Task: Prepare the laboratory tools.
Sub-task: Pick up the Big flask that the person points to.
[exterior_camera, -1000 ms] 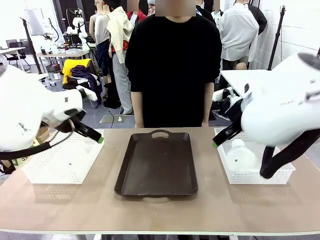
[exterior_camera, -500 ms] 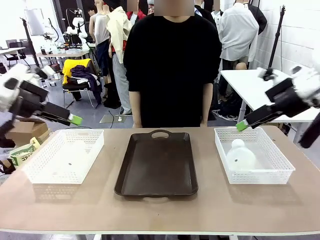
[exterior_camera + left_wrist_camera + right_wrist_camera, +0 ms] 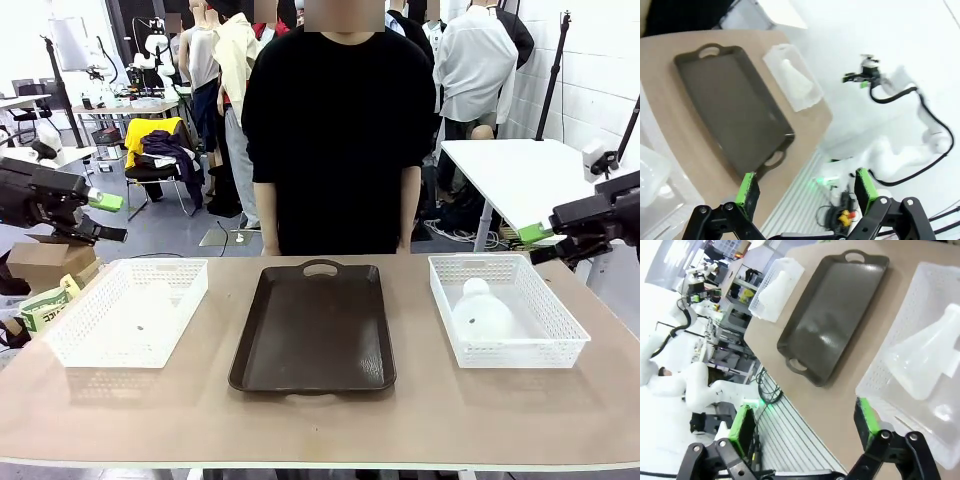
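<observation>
- The left gripper [image 3: 108,218] hangs high over the left end of the table [image 3: 300,420]. Its jaws are spread wide, and nothing sits between its green pads.
- Well below this gripper sits the left basket [image 3: 70,345]. The left flask [image 3: 650,172] rests inside it, at the lower left of the left wrist view and clear of both fingers.
- The right gripper [image 3: 541,244] hovers in the air at the table's right end, also fully spread and holding nothing.
- The right basket [image 3: 520,355] lies below this gripper and a little inward of it. The right flask [image 3: 482,312] lies in the part of the basket farther from the gripper, well apart from its fingertips.
- The dark brown tray [image 3: 315,320] lies between the two baskets, inward of and below both grippers.
- A person [image 3: 340,130] in black stands beyond the tray, between the two grippers in the front view.
</observation>
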Controlling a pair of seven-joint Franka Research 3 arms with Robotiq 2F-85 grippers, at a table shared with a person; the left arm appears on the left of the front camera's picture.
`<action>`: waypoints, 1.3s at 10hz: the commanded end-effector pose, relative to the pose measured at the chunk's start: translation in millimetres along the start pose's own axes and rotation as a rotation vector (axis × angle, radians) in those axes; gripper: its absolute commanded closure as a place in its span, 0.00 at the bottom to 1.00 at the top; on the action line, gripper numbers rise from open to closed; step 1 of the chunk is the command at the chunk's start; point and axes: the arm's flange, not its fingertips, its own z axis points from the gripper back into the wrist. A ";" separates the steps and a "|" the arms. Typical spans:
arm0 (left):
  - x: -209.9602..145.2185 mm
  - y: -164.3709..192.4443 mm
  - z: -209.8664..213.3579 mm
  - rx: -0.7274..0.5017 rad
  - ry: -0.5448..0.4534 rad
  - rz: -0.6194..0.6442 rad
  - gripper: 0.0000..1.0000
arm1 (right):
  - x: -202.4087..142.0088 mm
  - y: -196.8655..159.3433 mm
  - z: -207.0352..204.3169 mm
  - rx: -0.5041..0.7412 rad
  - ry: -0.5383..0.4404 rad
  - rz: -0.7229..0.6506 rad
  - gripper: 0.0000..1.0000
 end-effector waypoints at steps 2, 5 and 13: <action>4.2 22.8 12.9 -0.054 0.040 0.089 0.00 | 5.7 -21.7 5.7 -0.012 0.037 -0.051 0.00; -3.4 27.9 19.2 -0.053 0.026 0.120 0.00 | 5.1 -31.9 4.5 0.084 0.023 -0.030 0.00; -18.2 29.3 7.1 0.156 0.006 0.051 0.00 | 0.0 -28.6 6.2 0.177 -0.006 -0.053 0.00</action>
